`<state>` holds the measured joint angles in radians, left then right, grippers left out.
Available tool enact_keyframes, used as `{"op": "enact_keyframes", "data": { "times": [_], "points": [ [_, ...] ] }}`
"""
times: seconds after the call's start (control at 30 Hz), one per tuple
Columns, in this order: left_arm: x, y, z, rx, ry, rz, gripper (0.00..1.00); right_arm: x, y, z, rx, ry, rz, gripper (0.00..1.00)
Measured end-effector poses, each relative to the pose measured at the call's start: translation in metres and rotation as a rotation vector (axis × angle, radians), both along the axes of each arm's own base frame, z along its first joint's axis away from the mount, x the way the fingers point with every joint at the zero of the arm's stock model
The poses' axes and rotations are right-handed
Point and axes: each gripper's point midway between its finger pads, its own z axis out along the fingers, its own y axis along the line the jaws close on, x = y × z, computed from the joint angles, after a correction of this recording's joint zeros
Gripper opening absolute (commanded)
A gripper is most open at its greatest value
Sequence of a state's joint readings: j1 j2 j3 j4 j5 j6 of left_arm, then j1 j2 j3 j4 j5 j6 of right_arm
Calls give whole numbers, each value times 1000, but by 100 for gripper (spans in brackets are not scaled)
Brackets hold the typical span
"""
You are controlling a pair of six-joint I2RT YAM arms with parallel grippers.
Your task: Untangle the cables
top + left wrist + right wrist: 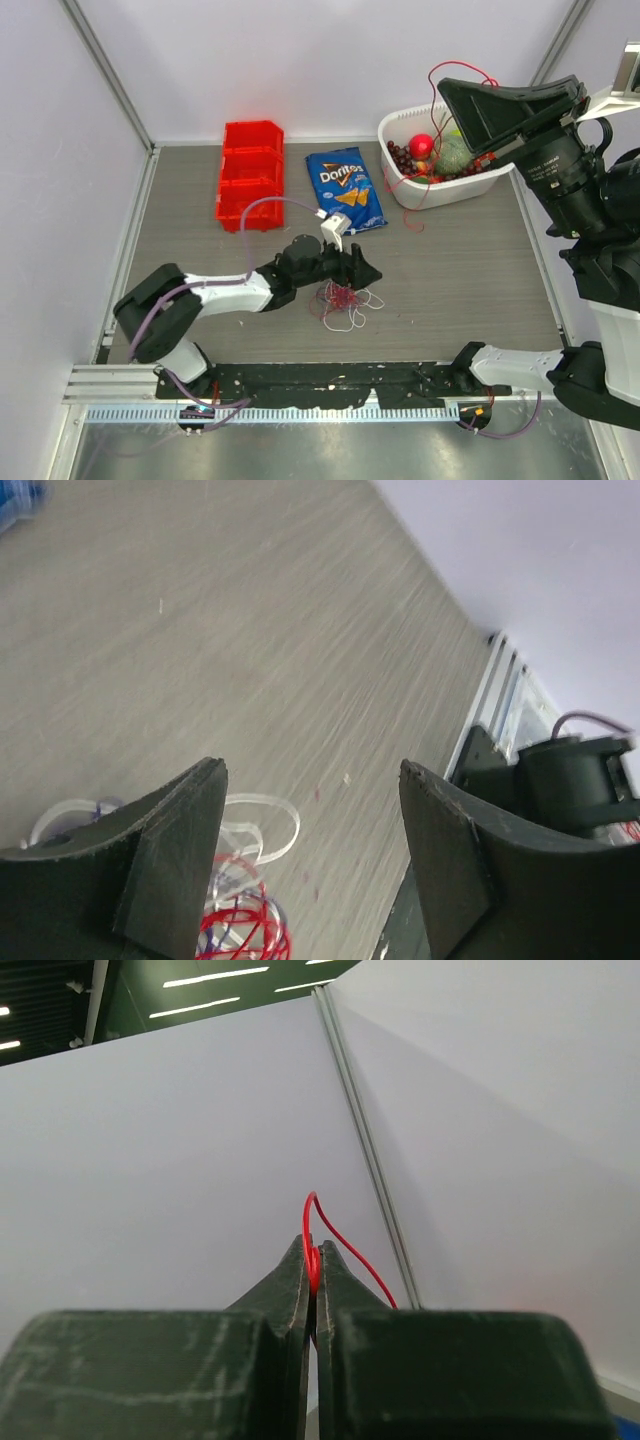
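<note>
The cables (342, 303) lie as a small tangle of white, red and purple-blue loops on the grey table, just in front of my left gripper (365, 272). In the left wrist view the left gripper (310, 770) is open and empty, with the tangle (238, 925) low beside its left finger (170, 860) and white loops (268, 820) spread on the table. My right gripper (443, 86) is raised high at the back right, shut on a red cable (460, 65) that trails down over the basket. The right wrist view shows the red cable (313, 1260) pinched between the shut gripper's tips (315, 1252).
A red bin stack (250, 175) and a blue Doritos bag (345, 190) lie at the back of the table. A white basket (450, 192) with fruit stands at the back right. A black rail (300, 385) runs along the near edge. Walls close in the sides.
</note>
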<state>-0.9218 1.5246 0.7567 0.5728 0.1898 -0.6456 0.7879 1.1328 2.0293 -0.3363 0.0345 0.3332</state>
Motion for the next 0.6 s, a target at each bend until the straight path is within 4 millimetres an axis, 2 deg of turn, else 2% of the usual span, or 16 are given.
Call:
{"op": "enact_keyframes", "data": {
  "times": [0.07, 0.13, 0.17, 0.23, 0.27, 0.33, 0.43, 0.5, 0.53, 0.6],
  "points": [
    [-5, 0, -27, 20, 57, -7, 77, -1, 0, 1, 1, -1, 5, 1],
    [-14, 11, -52, 47, 107, -2, 80, -2, -1, -1, -2, 0, 7, 1],
    [-19, 18, -58, 55, 121, 2, 82, -3, -1, -3, -5, 3, 6, 1],
    [-27, 29, -57, 59, 128, 6, 84, 0, 2, -9, -17, 14, 8, 1],
    [-29, 33, -49, 53, 117, 7, 86, 0, 4, -11, -23, 17, 15, 1],
    [-32, 41, -17, 11, 63, 15, 87, -2, 8, -11, -27, 13, 39, 1],
    [-36, 63, 41, -59, -51, 56, 88, -6, 23, -7, -19, -3, 114, 1],
    [-38, 86, 72, -86, -116, 120, 88, -4, 40, -9, -14, -2, 181, 1],
    [-38, 97, 81, -90, -134, 153, 88, -1, 52, -12, -15, 5, 218, 1],
    [-37, 136, 96, -67, -161, 283, 92, 11, 80, -27, -23, 37, 297, 1]
  ]
}}
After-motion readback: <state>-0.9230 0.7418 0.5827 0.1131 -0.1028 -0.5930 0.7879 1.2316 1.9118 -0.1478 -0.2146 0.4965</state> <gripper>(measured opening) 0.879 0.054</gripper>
